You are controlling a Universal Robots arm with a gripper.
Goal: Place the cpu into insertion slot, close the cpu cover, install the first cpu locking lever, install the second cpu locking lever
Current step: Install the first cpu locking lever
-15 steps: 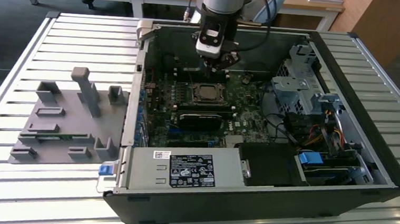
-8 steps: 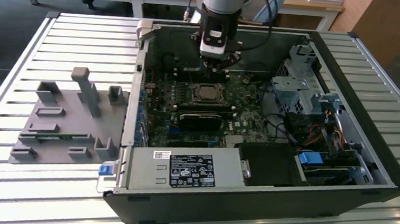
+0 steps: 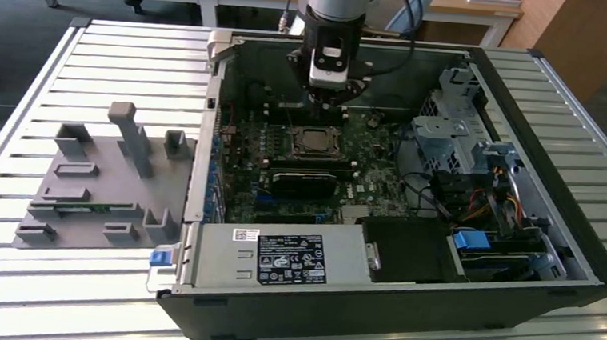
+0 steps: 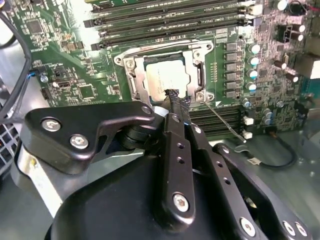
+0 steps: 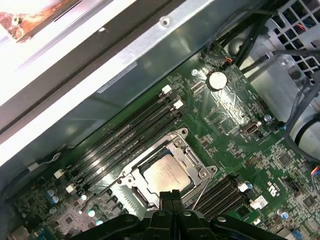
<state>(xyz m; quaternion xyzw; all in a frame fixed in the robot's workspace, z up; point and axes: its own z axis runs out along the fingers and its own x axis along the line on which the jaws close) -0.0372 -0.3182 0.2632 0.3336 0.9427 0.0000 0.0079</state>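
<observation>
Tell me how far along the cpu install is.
Done: cpu sits in place, and the cover lies flat around it. In hand: the gripper tip is at the cover's edge, jaws together. Left: a lever angles away from the cover, seemingly unlatched; the other's state I cannot tell.

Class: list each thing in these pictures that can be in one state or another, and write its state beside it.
cpu, seated flat, framed by the cover.
cpu cover, down over the chip's edges.
locking lever, apparently unhooked, its thin rod angled out away from the cover.
pincer, shut, tips at the cover's edge.
computer case, open, the board inside exposed.
</observation>
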